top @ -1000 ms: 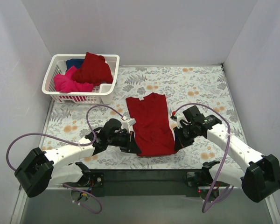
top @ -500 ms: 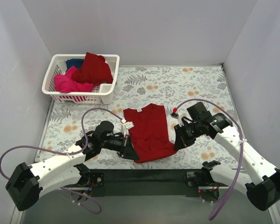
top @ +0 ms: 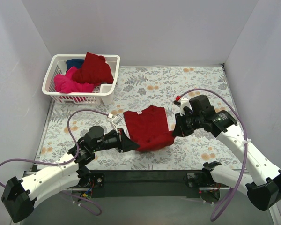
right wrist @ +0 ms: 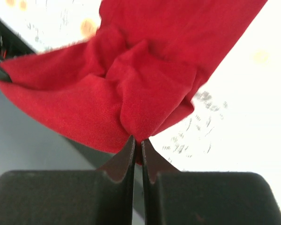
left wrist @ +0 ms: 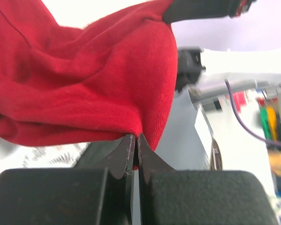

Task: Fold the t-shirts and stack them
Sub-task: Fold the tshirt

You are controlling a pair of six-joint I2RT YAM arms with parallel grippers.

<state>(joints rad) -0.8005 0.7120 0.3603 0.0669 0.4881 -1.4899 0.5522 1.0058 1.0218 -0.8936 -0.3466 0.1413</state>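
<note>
Clamping near corners of the dark red t-shirt (top: 147, 126), left gripper (left wrist: 136, 140) and right gripper (right wrist: 136, 143) are showing shut in wrist views; overhead, surface (top: 196, 86) is stretching beyond its collar.

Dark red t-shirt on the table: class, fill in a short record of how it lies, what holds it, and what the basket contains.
shirt: dark red t-shirt, near hem lifted and bunched
left fingers: shut on its near-left corner
right fingers: shut on its near-right corner
basket: far left; holds red shirt, pink shirt, blue shirt
</note>
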